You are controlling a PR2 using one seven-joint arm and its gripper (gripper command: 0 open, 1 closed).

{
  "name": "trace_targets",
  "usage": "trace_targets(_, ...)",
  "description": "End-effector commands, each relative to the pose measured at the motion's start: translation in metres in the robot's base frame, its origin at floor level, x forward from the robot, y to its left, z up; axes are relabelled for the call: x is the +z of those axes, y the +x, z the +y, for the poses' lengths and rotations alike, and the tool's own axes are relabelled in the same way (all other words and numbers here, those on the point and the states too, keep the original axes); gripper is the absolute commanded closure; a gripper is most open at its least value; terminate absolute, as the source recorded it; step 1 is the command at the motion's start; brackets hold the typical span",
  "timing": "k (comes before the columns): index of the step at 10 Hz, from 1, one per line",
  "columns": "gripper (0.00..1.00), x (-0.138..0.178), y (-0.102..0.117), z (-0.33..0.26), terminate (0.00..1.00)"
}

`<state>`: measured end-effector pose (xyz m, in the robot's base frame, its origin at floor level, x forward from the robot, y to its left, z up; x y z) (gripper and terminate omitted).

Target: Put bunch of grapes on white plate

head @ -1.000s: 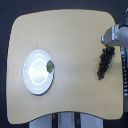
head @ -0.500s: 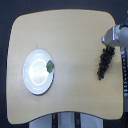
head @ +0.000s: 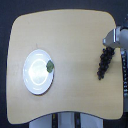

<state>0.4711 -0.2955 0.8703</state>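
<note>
The bunch of grapes [head: 103,63], a long dark purple cluster, lies near the table's edge on the exterior view's right. My gripper [head: 109,45] reaches in from that side and sits right over the bunch's upper end, touching or nearly touching it. Its fingers blur into one grey shape, so their state is unclear. The white plate [head: 35,75] rests far off on the exterior view's left, round and glossy.
A small green lump [head: 49,66] sits on the plate's right rim area. The tan table [head: 75,45] has rounded corners and dark floor around it. A grey stand shows below the table's near edge.
</note>
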Motion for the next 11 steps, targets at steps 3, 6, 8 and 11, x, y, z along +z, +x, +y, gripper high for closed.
trace_targets(3, 0.00, -0.073, -0.005, 0.001, 0.00)
trace_targets(6, 0.00, -0.094, -0.010, 0.003, 0.00)
trace_targets(8, 0.00, -0.109, -0.013, 0.003, 0.00)
trace_targets(11, 0.00, -0.119, -0.013, 0.001, 0.00)
